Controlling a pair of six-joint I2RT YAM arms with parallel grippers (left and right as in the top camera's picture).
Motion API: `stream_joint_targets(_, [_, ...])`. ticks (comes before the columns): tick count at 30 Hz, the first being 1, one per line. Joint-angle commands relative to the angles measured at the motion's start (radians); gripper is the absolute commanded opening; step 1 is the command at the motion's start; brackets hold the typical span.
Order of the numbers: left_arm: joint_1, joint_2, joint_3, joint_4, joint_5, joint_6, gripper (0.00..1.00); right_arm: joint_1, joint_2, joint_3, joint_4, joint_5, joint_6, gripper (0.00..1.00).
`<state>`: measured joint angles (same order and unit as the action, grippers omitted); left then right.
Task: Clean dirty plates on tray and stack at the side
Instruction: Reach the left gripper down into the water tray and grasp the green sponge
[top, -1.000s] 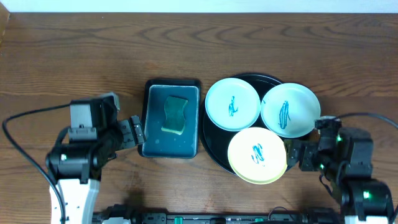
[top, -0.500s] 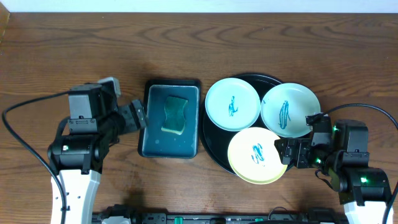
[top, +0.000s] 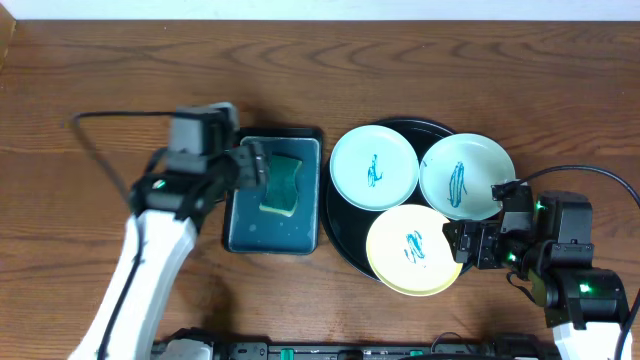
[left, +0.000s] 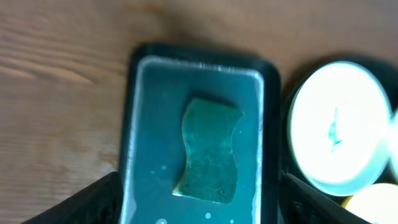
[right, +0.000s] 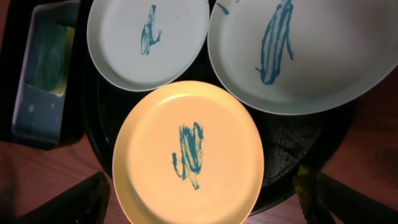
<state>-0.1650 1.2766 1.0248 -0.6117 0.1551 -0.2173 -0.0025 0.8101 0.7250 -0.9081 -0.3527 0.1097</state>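
Note:
Three plates with teal scribbles lie on the round black tray (top: 343, 238): a mint plate (top: 373, 167), a white plate (top: 466, 176) and a yellow plate (top: 413, 249) at the front. My right gripper (top: 465, 243) is open at the yellow plate's right edge. In the right wrist view the yellow plate (right: 186, 155) sits between its spread fingers (right: 84, 199), with nothing gripped. My left gripper (top: 255, 165) is open over the teal tray (top: 250, 228). In the left wrist view the green sponge (left: 210, 149) lies just ahead of its wide-apart jaws.
The sponge (top: 281, 184) lies in the teal tray, which stands just left of the black tray. The left arm reaches in from the front left, and the right arm's base and cable are at the front right. Bare wooden table surrounds both trays.
My left arm has swung right and away from me, from beside the teal tray to over it. The right gripper edged left toward the yellow plate, then held still.

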Motion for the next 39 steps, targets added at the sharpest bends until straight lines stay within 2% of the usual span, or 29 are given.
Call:
stream_joint_targets(1, [-0.059,0.098,0.019,0.024,-0.097,-0.005,0.75,0.011,0.0,0.023,0.002,-0.015,-0.013,0.93])
stream_joint_targets(11, [-0.118,0.378,0.019,0.151,-0.097,-0.006,0.61,0.011,0.0,0.023,0.001,-0.013,-0.014,0.93])
stream_joint_targets(14, [-0.118,0.44,0.019,0.171,-0.097,-0.006,0.59,0.011,0.0,0.023,0.0,-0.01,-0.014,0.94])
stream_joint_targets(17, [-0.118,0.489,0.019,0.173,-0.096,-0.006,0.53,0.011,0.0,0.023,0.001,-0.01,-0.014,0.94])
stream_joint_targets(20, [-0.121,0.523,0.019,0.173,-0.092,-0.006,0.52,0.011,0.0,0.023,0.001,-0.01,-0.014,0.94])
stream_joint_targets(29, [-0.13,0.533,0.023,0.162,-0.12,-0.005,0.5,0.011,0.0,0.023,0.002,-0.01,-0.014,0.94])
stream_joint_targets(39, [-0.144,0.43,0.055,0.074,-0.144,-0.015,0.51,0.011,0.0,0.023,0.001,-0.009,-0.014,0.94])
